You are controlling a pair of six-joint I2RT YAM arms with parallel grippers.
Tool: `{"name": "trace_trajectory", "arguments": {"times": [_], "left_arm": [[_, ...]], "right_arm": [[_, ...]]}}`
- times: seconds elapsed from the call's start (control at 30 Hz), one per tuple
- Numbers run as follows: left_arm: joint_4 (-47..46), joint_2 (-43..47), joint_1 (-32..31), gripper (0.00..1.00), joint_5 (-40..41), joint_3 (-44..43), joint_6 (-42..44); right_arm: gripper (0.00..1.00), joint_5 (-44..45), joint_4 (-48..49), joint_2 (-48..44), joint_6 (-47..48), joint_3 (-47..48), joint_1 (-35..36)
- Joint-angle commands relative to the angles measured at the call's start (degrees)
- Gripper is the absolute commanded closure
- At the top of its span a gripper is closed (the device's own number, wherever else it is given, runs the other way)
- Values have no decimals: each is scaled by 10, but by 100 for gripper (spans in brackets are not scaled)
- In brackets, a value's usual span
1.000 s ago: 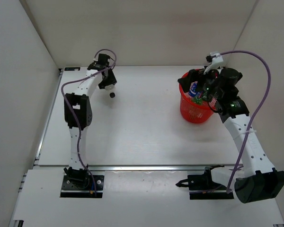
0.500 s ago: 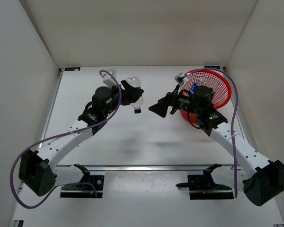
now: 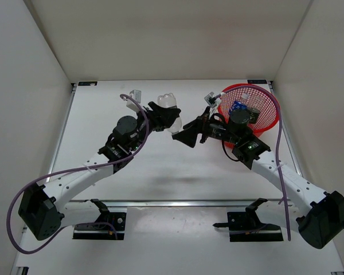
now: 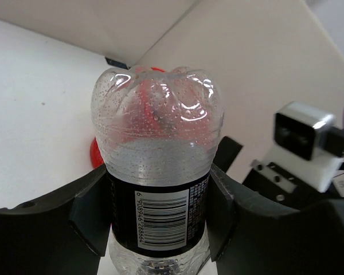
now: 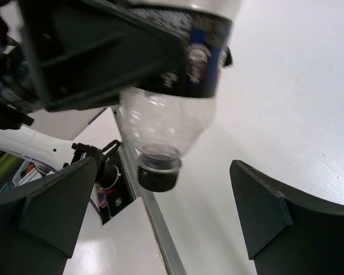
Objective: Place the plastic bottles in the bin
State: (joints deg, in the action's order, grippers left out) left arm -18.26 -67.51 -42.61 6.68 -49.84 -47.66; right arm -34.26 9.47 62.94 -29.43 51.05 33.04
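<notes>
The clear bottle hides most of the red bin behind it.

A white surface stands boxed in by plain pale panels: a back wall, a left wall and a right wall. A metal rail runs along its near edge, with a white ledge in front. A small dark bracket sits at the far left corner.

**Bright, even light with soft shadows**

The white table is lit evenly from above, and only faint, diffuse shadows are cast under the arms. Small glints are seen on the clear bottle. Its label is rendered slightly soft in the right wrist view.
</notes>
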Motion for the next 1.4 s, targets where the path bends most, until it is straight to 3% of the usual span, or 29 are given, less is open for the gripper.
{"name": "trace_trajectory", "arguments": {"times": [0.0, 0.27, 0.33, 0.37, 0.43, 0.53, 0.63, 0.73, 0.8, 0.87, 0.93, 0.97, 1.2, 1.37], "left_arm": [[-37, 24, -11, 75, 12, 5, -4], [-30, 11, -19, 75, -9, 7, -10], [-38, 9, -26, 74, -8, 11, -11], [-46, 8, -23, 74, -16, 13, -7], [-41, -1, -29, 73, -15, 5, -3], [-29, -3, -33, 71, -7, -3, 8], [-35, -9, -28, 69, -11, 7, 3], [-31, -10, -32, 67, -7, 10, 12], [-29, -10, -32, 58, -20, 8, 13], [-20, -6, -31, 24, -18, 4, 25], [-3, 3, -29, 1, -9, 1, 41], [1, 9, -22, 1, -18, 0, 42], [66, 73, 14, 1, -52, -5, 72], [111, 148, 62, 2, -44, 14, 77]], "right_arm": [[1, 18, 30, 8, -6, -4, 4], [2, -5, 92, 41, -15, 9, 0], [12, -12, 95, 46, -14, 16, 3], [25, -19, 98, 49, -26, 15, -3], [41, -32, 123, 53, -45, 8, -2], [47, -34, 129, 43, -41, 5, 5], [67, -20, 127, 33, -44, 5, 3], [75, -21, 131, 20, -51, -3, -6], [84, -20, 127, 17, -55, -9, -9], [89, -21, 108, 15, -57, -8, -15], [95, -11, 114, 0, -57, -23, -25], [100, -11, 114, -4, -67, -24, -33], [100, -22, 54, -16, -50, -22, -105], [100, -22, -6, -20, -6, 19, -204]]}}
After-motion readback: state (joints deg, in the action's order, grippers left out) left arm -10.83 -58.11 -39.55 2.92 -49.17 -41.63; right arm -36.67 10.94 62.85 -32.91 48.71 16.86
